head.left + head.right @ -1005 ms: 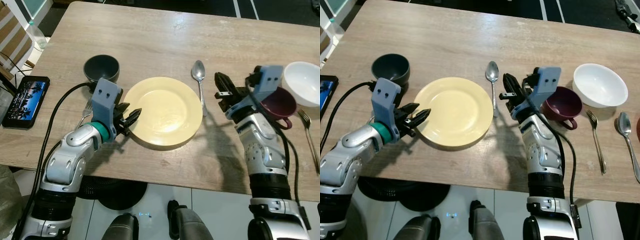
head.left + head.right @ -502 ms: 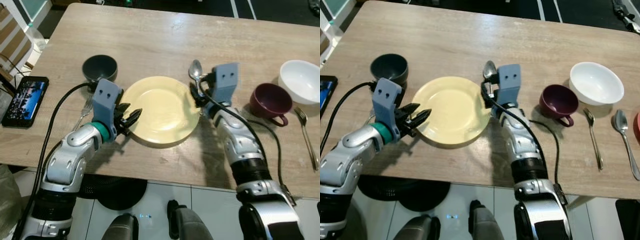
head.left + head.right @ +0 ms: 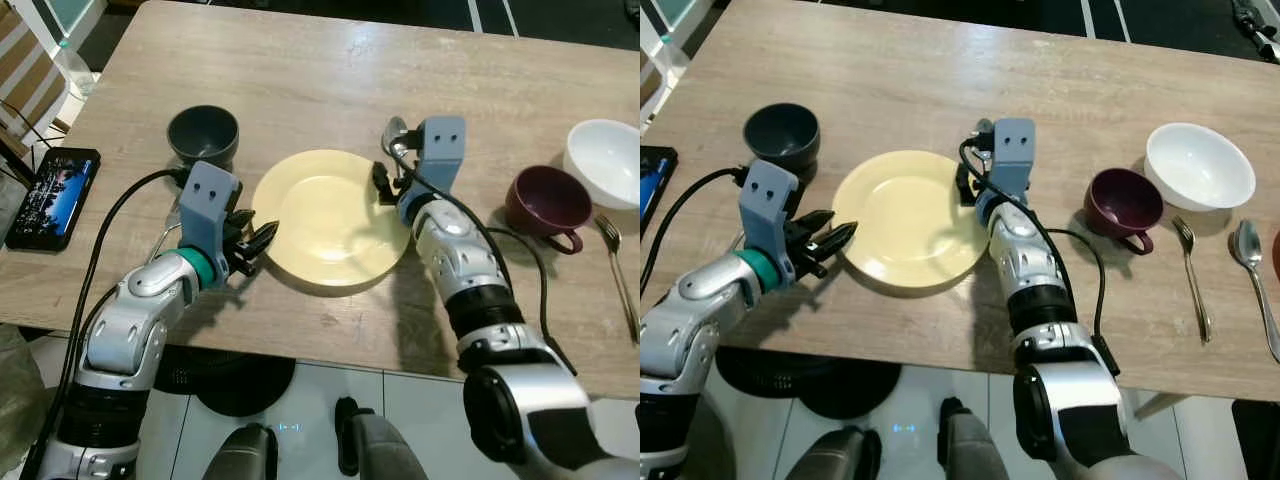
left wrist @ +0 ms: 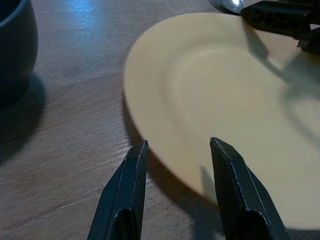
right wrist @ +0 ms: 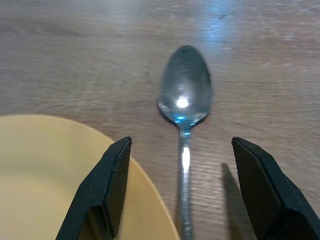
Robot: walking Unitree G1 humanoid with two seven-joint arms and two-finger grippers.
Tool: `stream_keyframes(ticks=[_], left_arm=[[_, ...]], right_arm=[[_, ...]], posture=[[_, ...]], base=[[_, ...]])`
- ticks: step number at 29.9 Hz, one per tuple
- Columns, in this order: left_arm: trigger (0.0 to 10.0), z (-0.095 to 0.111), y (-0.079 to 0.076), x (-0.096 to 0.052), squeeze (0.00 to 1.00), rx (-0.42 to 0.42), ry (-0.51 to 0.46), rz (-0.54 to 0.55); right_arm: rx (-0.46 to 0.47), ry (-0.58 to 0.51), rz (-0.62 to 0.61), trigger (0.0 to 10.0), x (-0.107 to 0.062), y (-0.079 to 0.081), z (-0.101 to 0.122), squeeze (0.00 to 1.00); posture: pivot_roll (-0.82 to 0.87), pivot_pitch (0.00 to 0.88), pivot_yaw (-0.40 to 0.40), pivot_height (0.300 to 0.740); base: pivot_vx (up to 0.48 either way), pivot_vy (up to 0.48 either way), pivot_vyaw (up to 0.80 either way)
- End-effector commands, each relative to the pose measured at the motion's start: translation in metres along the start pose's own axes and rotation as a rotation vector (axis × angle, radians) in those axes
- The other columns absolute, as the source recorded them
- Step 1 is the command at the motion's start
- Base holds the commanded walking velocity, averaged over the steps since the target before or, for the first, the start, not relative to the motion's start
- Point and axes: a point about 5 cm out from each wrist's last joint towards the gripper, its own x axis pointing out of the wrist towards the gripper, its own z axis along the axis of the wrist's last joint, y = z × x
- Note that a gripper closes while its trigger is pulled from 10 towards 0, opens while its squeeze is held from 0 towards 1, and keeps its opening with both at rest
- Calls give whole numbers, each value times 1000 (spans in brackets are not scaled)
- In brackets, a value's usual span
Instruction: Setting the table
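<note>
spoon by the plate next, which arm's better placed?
Right. The right gripper is open with the spoon lying between its fingers, beside the yellow plate. The left gripper sits open at the plate's left edge.

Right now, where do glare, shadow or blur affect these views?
Right wrist view: a bright highlight on the spoon bowl and bluish sheen on the table; the right end effector is sharp. Left wrist view: the left end effector casts a dark shadow along the yellow plate rim; the far edge is soft. Left eye view: pale glare streaks the tabletop; no motion blur.
</note>
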Motion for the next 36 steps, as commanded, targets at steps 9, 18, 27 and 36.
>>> stream_keyframes(ticks=[9, 18, 27, 36], left_arm=[[10000, -4, -3, -2, 0, -9, 12, -7], [10000, 21, -6, 2, 0, 72, -151, -10], [10000, 37, -16, 4, 0, 139, -241, -65], [10000, 27, -24, -8, 0, 125, -197, -105]], right_arm=[[93, 56, 39, 10000, -8, -25, -14, 0], [-154, 85, 215, 10000, -37, -26, -35, 0], [-165, 126, 352, 10000, -72, -18, -49, 0], [-241, 86, 358, 10000, -74, -23, -38, 0]], posture=[[97, 163, 23, 740], [84, 157, 27, 740], [64, 155, 30, 740], [52, 152, 44, 740]], base=[[0, 0, 0], [0, 0, 0], [0, 0, 0], [0, 0, 0]])
